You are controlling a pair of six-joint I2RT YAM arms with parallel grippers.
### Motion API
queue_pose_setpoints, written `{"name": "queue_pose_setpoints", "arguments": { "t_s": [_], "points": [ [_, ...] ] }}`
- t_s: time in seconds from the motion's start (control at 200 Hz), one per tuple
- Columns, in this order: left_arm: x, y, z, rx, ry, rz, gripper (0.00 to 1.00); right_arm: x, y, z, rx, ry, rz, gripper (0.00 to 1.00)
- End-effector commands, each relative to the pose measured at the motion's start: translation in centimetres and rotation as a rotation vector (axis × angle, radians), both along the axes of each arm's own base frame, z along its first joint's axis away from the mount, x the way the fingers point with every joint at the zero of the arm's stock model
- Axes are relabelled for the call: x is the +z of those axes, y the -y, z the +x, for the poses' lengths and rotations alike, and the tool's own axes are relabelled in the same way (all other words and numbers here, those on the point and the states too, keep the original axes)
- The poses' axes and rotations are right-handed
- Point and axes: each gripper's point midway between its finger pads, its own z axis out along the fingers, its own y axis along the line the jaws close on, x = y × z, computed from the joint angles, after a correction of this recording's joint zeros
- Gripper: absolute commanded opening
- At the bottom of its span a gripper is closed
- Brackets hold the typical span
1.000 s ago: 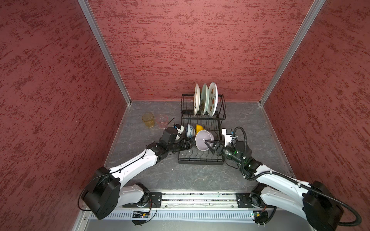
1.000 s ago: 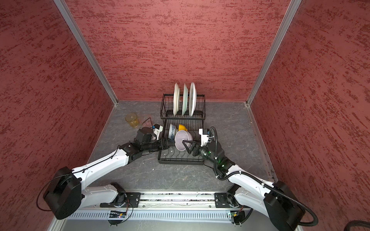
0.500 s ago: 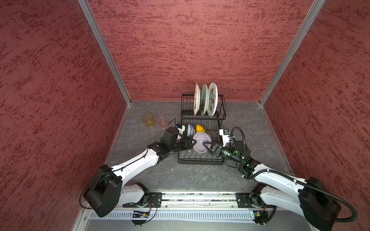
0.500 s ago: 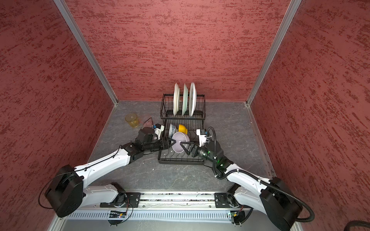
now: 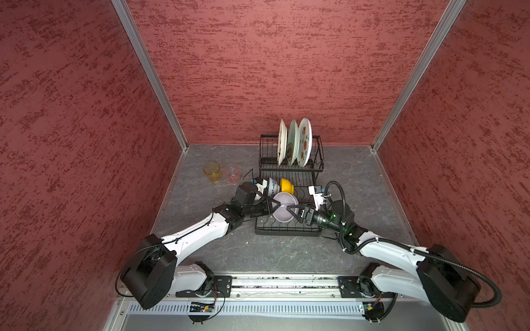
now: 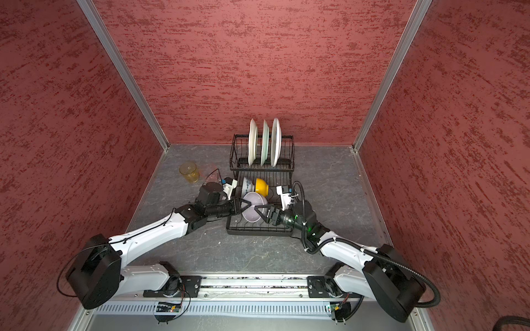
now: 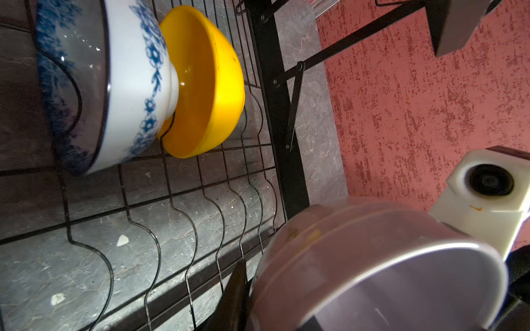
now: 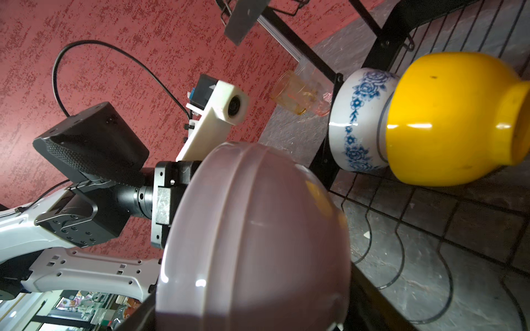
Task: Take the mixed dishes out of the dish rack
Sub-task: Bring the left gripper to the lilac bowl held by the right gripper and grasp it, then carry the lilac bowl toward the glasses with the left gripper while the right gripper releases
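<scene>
Left claw (image 5: 276, 205) has closed on pink bowl (image 5: 284, 199) in right claw (image 5: 287, 210).

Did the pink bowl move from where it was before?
Yes. The pale pink bowl moved a little away from the yellow bowl, toward the front edge of the dish rack.

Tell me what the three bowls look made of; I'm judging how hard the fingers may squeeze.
Pale pink bowl: probably plastic or melamine, smooth satin surface, soft broad highlights, moulded ridge.
Yellow bowl: likely plastic too, glossy, one even colour inside and out; glazed ceramic possible.
Blue-white bowl: looks like glazed ceramic, glossy white with blue floral print, sharp glints.
</scene>
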Motion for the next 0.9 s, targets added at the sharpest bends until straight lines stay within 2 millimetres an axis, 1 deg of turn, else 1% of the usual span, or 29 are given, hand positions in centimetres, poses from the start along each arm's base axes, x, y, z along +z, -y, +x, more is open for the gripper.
{"name": "queue_pose_setpoints", "arguments": {
  "t_s": [0.0,0.04,0.09,0.115,0.185,0.235,0.321,0.431,0.506,0.561,0.646,0.721,0.817,0.897],
  "points": [
    [1.3,1.1,-0.1,-0.045,0.035,-0.041,0.2,5.1,-0.8,0.1,0.032,0.121,0.112,0.66],
    [1.2,1.1,-0.1,-0.045,0.033,-0.04,0.16,4.9,-0.8,0.3,0.027,0.117,0.104,0.67],
    [1.1,1.1,-0.2,-0.046,0.032,-0.037,0.09,4.6,-0.7,0.4,0.019,0.108,0.095,0.7],
    [1.2,1.0,-0.2,-0.047,0.035,-0.039,0.0,4.5,-0.7,0.5,0.014,0.104,0.089,0.72],
    [1.2,1.0,-0.3,-0.05,0.039,-0.033,0.0,4.1,-0.5,0.7,-0.003,0.097,0.069,0.77],
    [1.2,0.9,-0.3,-0.051,0.042,-0.031,0.0,3.8,-0.2,0.9,-0.026,0.092,0.052,0.83],
    [1.2,0.8,-0.5,-0.05,0.043,-0.026,0.0,3.6,0.2,1.1,-0.05,0.091,0.036,0.87],
    [1.2,0.3,-0.5,-0.032,0.042,-0.006,0.0,3.3,0.6,1.3,-0.076,0.087,0.02,0.95],
    [1.3,-0.2,-0.4,-0.018,0.051,0.015,0.0,2.9,1.0,1.5,-0.105,0.083,-0.004,0.98],
    [1.5,-0.6,-0.4,-0.008,0.062,0.03,0.0,2.5,1.5,1.8,-0.134,0.082,-0.023,0.99],
    [1.5,-1.9,-0.3,0.023,0.07,0.073,0.0,2.1,2.2,2.0,-0.177,0.087,-0.053,0.99],
    [1.3,-3.5,0.1,0.067,0.068,0.101,0.0,1.7,2.9,2.3,-0.214,0.091,-0.088,0.99],
    [1.0,-6.2,0.9,0.131,0.055,0.131,0.0,1.2,3.7,2.6,-0.258,0.092,-0.129,0.99],
    [1.0,-8.8,1.4,0.191,0.055,0.178,0.0,1.2,4.3,2.8,-0.285,0.097,-0.148,0.99]
  ]
}}
